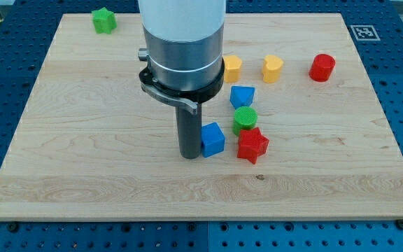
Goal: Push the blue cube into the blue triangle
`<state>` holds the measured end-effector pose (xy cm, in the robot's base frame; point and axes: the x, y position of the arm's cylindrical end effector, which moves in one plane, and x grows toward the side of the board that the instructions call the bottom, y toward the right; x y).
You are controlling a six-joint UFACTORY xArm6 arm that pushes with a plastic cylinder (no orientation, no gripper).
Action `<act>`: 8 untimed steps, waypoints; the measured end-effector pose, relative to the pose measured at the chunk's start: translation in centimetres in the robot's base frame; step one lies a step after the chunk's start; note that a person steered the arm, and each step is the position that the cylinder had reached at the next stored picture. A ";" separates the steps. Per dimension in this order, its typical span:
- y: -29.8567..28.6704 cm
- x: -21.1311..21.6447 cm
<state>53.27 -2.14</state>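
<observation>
Blue cube [213, 138] touches my tip [189, 156] on its right, ready for shoving up-right toward blue triangle [242, 96]; no claw exists.

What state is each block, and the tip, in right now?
my tip: down on the board, against the blue cube's left side
blue cube: flat, apart from the blue triangle
blue triangle: flat, just above the green cylinder
green cylinder: upright, touching the red star
red star: flat, right of the cube
</observation>
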 end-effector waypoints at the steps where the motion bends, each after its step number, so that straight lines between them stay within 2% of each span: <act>1: 1.0 1.1; 3: 2.7 0.2; 6: 4.2 -4.8; 8: 5.6 -5.0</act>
<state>48.28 3.44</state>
